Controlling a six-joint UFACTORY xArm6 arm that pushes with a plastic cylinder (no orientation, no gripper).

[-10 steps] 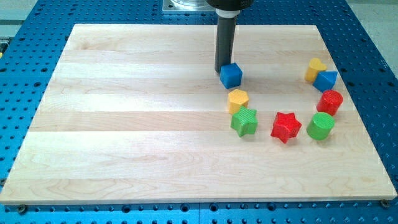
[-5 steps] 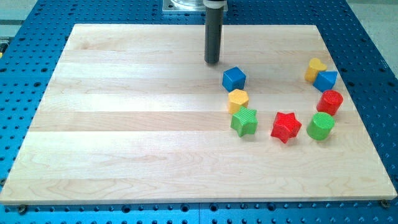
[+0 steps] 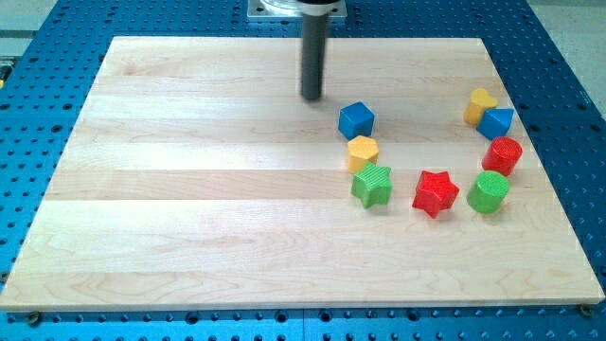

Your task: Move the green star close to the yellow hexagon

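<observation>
The green star (image 3: 372,186) lies right of the board's middle, touching the yellow hexagon (image 3: 363,152) just above it. A blue cube (image 3: 356,119) sits just above the hexagon. My tip (image 3: 311,98) is up and to the left of the blue cube, apart from every block.
A red star (image 3: 436,193) and a green cylinder (image 3: 488,192) lie right of the green star. A red cylinder (image 3: 503,155), a second blue block (image 3: 495,122) and a yellow block (image 3: 479,104) curve up the view's right. The wooden board (image 3: 189,189) rests on a blue perforated table.
My tip has moved away from the blue cube, up and to the left. The blue cube shifted slightly down and right early on. The other blocks have not moved.
</observation>
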